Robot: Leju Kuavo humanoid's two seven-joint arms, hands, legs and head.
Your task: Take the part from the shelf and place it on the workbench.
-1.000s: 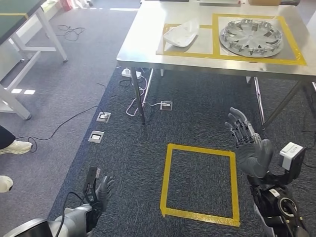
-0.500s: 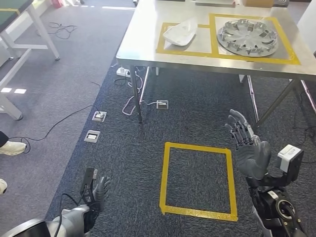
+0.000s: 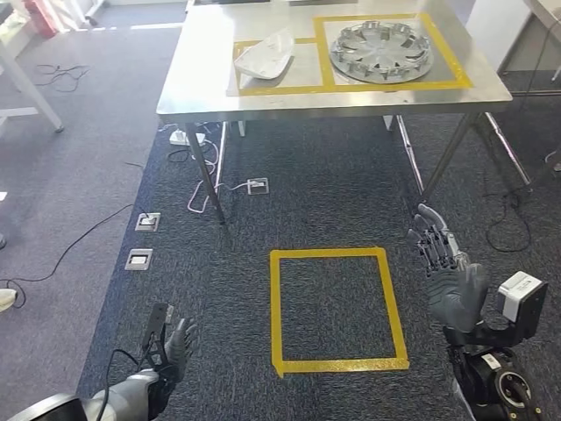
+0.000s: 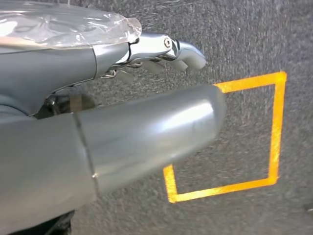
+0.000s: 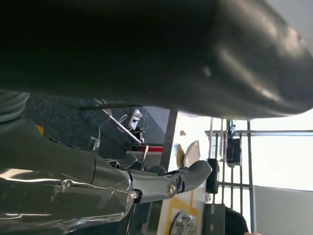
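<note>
At the top of the frame the silver round wheel-cover part (image 3: 381, 51) lies on the steel table (image 3: 198, 83), both hands (image 3: 173, 344) (image 3: 450, 276) empty with fingers apart, so walking on may bump the table edge.

Dark blue-grey carpet (image 3: 330, 202) covers the floor, meeting a lighter grey strip (image 3: 79, 175) on the left. A yellow tape square (image 3: 334, 307) is marked on the carpet. Beyond it stands a steel worktop (image 3: 198, 79) on slim metal legs, with yellow tape outlines on top. Cables (image 3: 198, 175) and floor sockets (image 3: 146, 221) lie beneath and beside it.
</note>
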